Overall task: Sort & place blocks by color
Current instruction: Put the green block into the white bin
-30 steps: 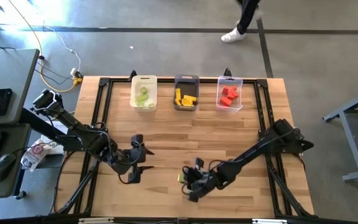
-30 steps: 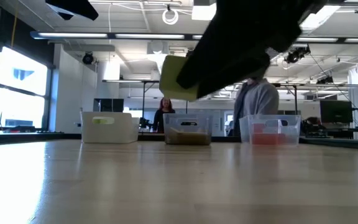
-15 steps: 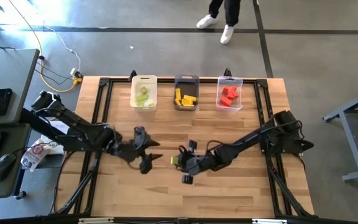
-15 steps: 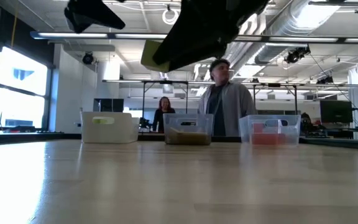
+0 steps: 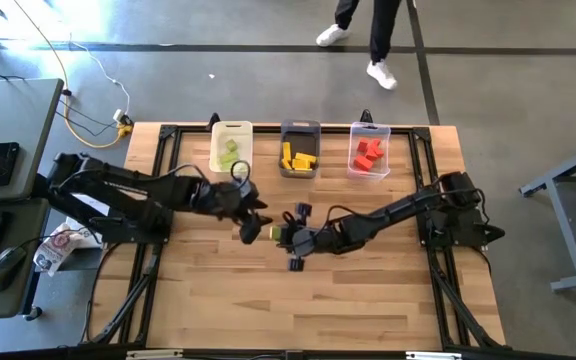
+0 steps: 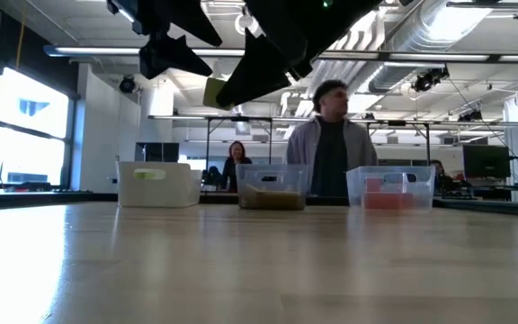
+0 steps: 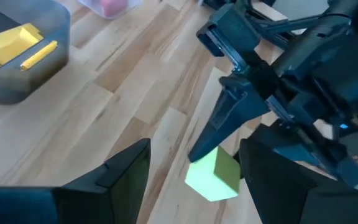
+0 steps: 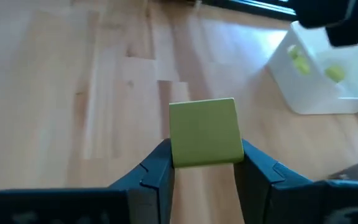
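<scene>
While our right gripper (image 5: 290,238) clamps a light green cube (image 8: 205,132) between its dark fingers (image 8: 157,169), we hold it raised above the middle of the table (image 5: 388,310), clear of the wood. The cube is smooth, matte and sharp-edged, and it fills the gap between the two pads. Along the far edge stand three rectangular plastic bins: the white bin (image 5: 232,131) holds light green blocks (image 5: 230,153), the dark grey bin (image 5: 300,130) holds yellow blocks (image 5: 298,157), and the clear bin (image 5: 370,131) holds red blocks (image 5: 368,154). Our table is pale plank wood with visible grain and seams, framed by black rails. Beyond the far edge a person (image 6: 330,144) stands on the grey concrete floor, and a second person (image 6: 237,164) shows farther back in the open hall with pipes and strip lights overhead. At the left side a desk (image 5: 8,110) carries a phone (image 5: 2,163).

Our right arm stretches low from the right edge toward the centre. Our left arm reaches from the left edge, and our left gripper (image 5: 249,215) hangs spread apart and empty, just beside the held cube, between it and the white bin.
</scene>
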Robot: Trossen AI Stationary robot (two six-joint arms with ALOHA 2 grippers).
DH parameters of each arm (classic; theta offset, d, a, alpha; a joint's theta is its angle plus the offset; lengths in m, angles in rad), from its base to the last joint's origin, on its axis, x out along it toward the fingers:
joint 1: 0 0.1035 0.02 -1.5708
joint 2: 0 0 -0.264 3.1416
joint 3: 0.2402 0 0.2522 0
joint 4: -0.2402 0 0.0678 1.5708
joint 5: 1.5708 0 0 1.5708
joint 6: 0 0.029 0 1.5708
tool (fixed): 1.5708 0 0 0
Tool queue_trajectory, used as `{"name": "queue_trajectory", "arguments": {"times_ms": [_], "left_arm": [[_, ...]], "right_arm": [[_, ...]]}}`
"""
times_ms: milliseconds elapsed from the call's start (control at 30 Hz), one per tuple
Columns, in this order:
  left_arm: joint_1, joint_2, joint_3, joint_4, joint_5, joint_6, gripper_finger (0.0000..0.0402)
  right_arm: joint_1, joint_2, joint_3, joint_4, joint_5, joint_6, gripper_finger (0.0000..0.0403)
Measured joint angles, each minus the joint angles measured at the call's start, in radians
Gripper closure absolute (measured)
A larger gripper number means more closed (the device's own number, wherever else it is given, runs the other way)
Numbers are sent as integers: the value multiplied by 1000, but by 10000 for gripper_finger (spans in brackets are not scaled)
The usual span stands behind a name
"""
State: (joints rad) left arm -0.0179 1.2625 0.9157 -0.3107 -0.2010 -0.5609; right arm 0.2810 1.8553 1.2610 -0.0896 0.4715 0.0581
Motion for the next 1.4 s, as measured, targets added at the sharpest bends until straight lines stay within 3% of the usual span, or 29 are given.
{"name": "queue_trajectory", "arguments": {"times_ms": [367,600,1100,1233,1400], "left_arm": [[154,0,0,3,192,22,168],[195,0,0,54,275,22,168],[203,0,0,54,280,15,169],[203,0,0,56,280,27,190],[203,0,0,68,279,69,250]], "right_arm": [[-14,-34,0,5,182,-192,297],[-38,-52,0,30,195,-280,297],[-47,-56,0,145,231,-436,297],[-48,-56,0,169,230,-463,297],[-53,-56,0,167,232,-464,297]]}}
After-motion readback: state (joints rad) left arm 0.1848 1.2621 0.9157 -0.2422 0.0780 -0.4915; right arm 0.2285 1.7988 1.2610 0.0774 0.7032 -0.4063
